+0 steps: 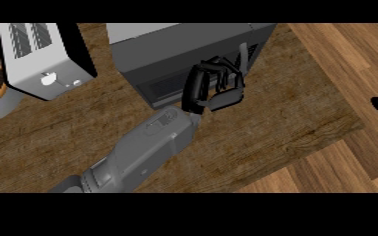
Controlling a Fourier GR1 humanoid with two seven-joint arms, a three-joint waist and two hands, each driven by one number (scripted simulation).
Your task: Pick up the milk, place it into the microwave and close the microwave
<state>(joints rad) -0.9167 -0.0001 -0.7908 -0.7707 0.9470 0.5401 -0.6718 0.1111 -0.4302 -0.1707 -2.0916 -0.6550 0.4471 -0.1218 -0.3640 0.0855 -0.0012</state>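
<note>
left forearm comes in low from the left and angles up, left hand [215, 87] with fingers curled in, holding nothing I can see, pressed against the microwave [173, 55] door just ahead, milk's spot I can't tell

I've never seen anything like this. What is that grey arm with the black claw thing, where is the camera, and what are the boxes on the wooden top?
You are looking down from the robot's head at a wooden kitchen counter. The grey tube rising from the lower edge is one of its forearms, ending in a black hand with fingers and a thumb. From this picture I cannot tell for sure which arm it is. The hand sits against the front of the dark grey box, which is a microwave whose door looks closed. Its fingers are curled, but whether they hold anything is hidden. The light grey box at the left is a toaster. No milk carton shows anywhere; the other hand is out of view.
</note>
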